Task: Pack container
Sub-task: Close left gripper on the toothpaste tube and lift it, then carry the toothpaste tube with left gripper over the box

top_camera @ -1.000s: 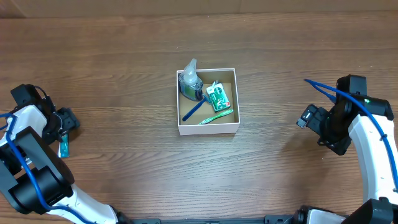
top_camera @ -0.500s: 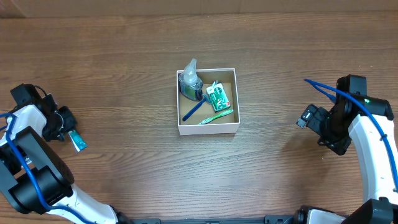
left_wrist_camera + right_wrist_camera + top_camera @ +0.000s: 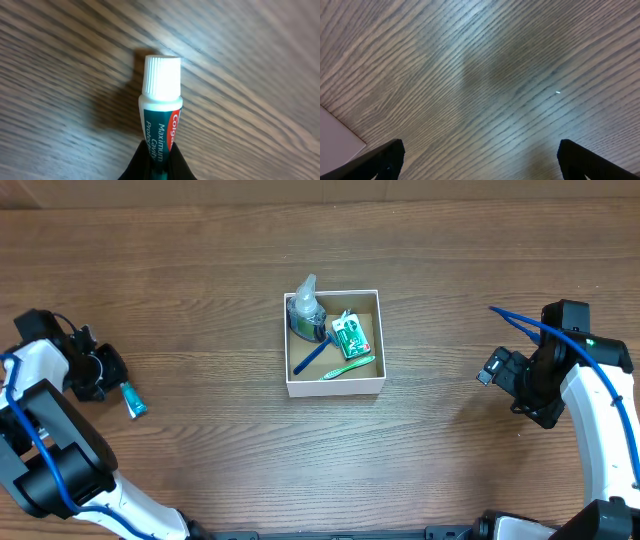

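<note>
The container (image 3: pixel 335 388), a small white-walled box with a brown floor, sits at the table's middle. In it are a clear soap bottle (image 3: pixel 305 310), a green packet (image 3: pixel 350 337), a blue toothbrush (image 3: pixel 312 357) and a green toothbrush (image 3: pixel 347 367). At the far left, my left gripper (image 3: pixel 113 386) is shut on the middle of a teal toothpaste tube (image 3: pixel 133 401). In the left wrist view the tube (image 3: pixel 161 100) points away with its white cap forward, pinched between the black fingers of that gripper (image 3: pixel 160 152). My right gripper (image 3: pixel 497 370) hangs open at the far right, with nothing between its fingers (image 3: pixel 385 155).
Bare wood-grain table surrounds the box on all sides. A white corner (image 3: pixel 335 135) shows at the lower left of the right wrist view. Blue cables run along both arms at the table's left and right edges.
My left gripper has closed onto the toothpaste tube. The tube swung from pointing toward the front edge to pointing right and forward. The right arm stayed still.
</note>
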Tool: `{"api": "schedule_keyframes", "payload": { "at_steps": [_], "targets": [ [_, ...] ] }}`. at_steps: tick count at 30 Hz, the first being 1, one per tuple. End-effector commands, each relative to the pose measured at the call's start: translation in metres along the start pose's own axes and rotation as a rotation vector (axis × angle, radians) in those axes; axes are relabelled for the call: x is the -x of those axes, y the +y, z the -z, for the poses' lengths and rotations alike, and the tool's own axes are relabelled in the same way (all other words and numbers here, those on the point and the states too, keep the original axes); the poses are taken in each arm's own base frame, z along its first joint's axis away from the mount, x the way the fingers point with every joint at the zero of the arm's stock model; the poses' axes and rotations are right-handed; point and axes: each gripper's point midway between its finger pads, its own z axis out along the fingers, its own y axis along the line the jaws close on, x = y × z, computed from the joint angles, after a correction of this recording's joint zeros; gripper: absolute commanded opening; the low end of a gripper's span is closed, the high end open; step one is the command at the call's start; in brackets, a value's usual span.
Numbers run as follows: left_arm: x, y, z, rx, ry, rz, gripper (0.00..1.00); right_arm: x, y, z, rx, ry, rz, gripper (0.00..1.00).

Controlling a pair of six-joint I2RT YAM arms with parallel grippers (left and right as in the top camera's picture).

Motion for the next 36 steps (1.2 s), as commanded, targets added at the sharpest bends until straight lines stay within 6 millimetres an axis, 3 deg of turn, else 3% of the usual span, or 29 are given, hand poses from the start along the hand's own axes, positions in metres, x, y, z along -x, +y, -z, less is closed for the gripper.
{"api": "schedule_keyframes", "payload": {
  "at_steps": [1, 5, 9, 14, 20, 26, 33, 36],
  "targets": [
    [0.039, -0.048, 0.048, -0.122, -0.122, -0.080, 0.04, 0.006, 0.002, 0.006, 0.011, -0.024, 0.004, 1.00],
    [0.049, -0.096, 0.094, -0.154, -0.214, -0.192, 0.04, 0.006, 0.002, 0.006, 0.011, -0.024, 0.004, 1.00],
    [0.029, -0.179, 0.143, -0.210, -0.309, -0.447, 0.04, 0.006, 0.002, 0.006, 0.011, -0.024, 0.003, 1.00],
    [-0.033, -0.274, 0.173, -0.230, -0.373, -0.832, 0.04, 0.005, 0.002, 0.006, 0.011, -0.024, 0.003, 1.00],
    [-0.120, -0.358, 0.168, -0.175, -0.410, -1.236, 0.04, 0.005, 0.002, 0.006, 0.012, -0.023, 0.003, 1.00],
    [-0.169, -0.392, 0.141, -0.172, -0.367, -1.384, 0.04, 0.005, 0.004, 0.006, 0.021, -0.019, 0.004, 1.00],
    [-0.199, -0.390, 0.073, -0.192, -0.124, -1.391, 0.04, 0.005, 0.004, 0.006, 0.021, -0.019, 0.003, 1.00],
    [-0.204, -0.386, 0.051, -0.175, -0.063, -1.392, 0.05, 0.005, 0.004, 0.006, 0.021, -0.019, 0.003, 1.00]
  ]
}}
